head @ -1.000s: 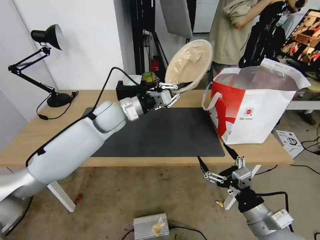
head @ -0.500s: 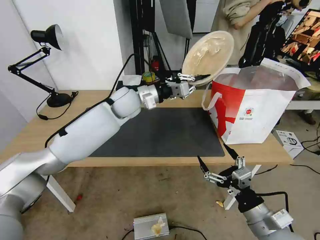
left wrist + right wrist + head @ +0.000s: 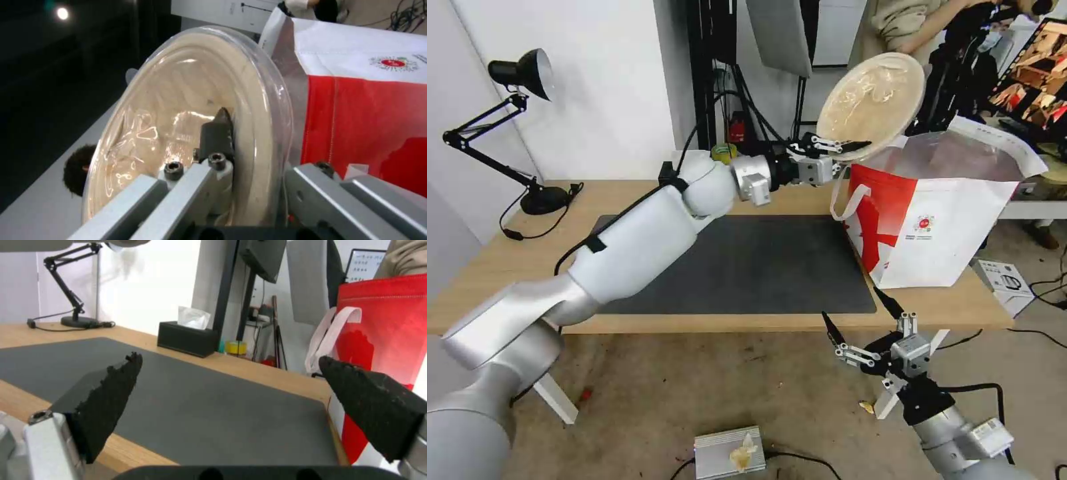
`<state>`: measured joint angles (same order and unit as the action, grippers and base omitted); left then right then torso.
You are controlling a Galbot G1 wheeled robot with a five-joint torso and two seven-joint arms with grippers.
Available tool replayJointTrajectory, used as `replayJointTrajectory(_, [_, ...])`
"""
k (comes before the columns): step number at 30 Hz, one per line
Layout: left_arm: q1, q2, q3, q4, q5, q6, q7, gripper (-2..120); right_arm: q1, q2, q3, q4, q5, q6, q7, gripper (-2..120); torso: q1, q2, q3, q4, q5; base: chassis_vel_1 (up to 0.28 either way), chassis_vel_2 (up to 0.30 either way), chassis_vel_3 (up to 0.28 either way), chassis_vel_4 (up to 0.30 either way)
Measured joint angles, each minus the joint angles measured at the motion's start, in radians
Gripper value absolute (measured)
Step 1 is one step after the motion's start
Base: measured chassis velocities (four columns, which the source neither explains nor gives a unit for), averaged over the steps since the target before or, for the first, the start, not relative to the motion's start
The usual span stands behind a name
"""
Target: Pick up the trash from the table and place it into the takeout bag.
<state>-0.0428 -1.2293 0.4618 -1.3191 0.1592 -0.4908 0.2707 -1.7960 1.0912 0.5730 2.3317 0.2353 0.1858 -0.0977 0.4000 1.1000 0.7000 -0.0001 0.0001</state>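
A long light-wood table (image 3: pixel 647 200) runs across the middle of the head view, with a big dark grey mat (image 3: pixel 754 267) covering most of its centre. At the upper left a black desk lamp (image 3: pixel 520 73) stands on the wood against a white wall, its cord curling beside the base. Behind the table, at top centre, dark stands and cables crowd the back of the room. A black tissue box (image 3: pixel 186 338) sits at the far edge of the table, left of centre in the right wrist view. Below the table the floor is bare brown, with a small grey metal box (image 3: pixel 727 453) at the bottom centre.

The white-and-red bag (image 3: pixel 940 213) stands open at the right end of the table, silver lining showing, one white loop handle hanging toward the mat.

The left gripper (image 3: pixel 839 144), upper centre right, is clamped on the rim of the tan bowl (image 3: pixel 874 93), which is tipped up on edge in the air just above the bag's near-left top corner. A clear lid covers the bowl.

The right gripper (image 3: pixel 860 317) hangs below the table's front edge, lower right, fingers spread wide and empty.
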Motion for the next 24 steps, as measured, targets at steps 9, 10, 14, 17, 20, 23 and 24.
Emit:
replayJointTrajectory(9, [-0.002,-0.088,-0.012,0.09,0.073,-0.012,-0.005,1,0.0,0.0,0.0,0.0,0.0,0.0,0.0,100,0.0,0.0,0.0,0.0001,0.0,0.0,0.0,0.0,0.0])
replayJointTrajectory(10, [-0.003,-0.098,-0.011,0.103,0.075,-0.013,-0.005,1,0.0,0.0,0.0,0.0,0.0,0.0,0.0,100,0.0,0.0,0.0,0.0001,-0.0001,0.0,0.0,0.0,0.0])
replayJointTrajectory(14, [-0.007,-0.141,-0.009,0.154,0.089,-0.015,-0.006,1,0.0,0.0,0.0,0.0,0.0,0.0,0.0,100,0.0,0.0,0.0,0.0001,0.0,0.0,0.0,0.0,0.0])
replayJointTrajectory(17, [-0.019,-0.189,-0.014,0.215,0.116,-0.028,-0.006,1,0.0,0.0,0.0,0.0,0.0,0.0,0.0,100,0.0,0.0,0.0,0.0,0.0,0.0,0.0,0.0,0.0])
replayJointTrajectory(20, [-0.032,-0.225,-0.017,0.258,0.126,-0.034,-0.007,1,0.0,0.0,0.0,0.0,0.0,0.0,0.0,100,0.0,0.0,0.0,0.0,0.0,0.0,0.0,0.0,0.0])
replayJointTrajectory(23, [-0.043,-0.259,-0.021,0.297,0.139,-0.041,-0.007,1,0.0,0.0,0.0,0.0,0.0,0.0,0.0,100,0.0,0.0,0.0,0.0001,0.0,0.0,0.0,0.0,0.0])
replayJointTrajectory(24, [-0.05,-0.278,-0.023,0.316,0.147,-0.043,-0.007,1,0.0,0.0,0.0,0.0,0.0,0.0,0.0,100,0.0,0.0,0.0,0.0,0.0,0.0,0.0,0.0,0.0])
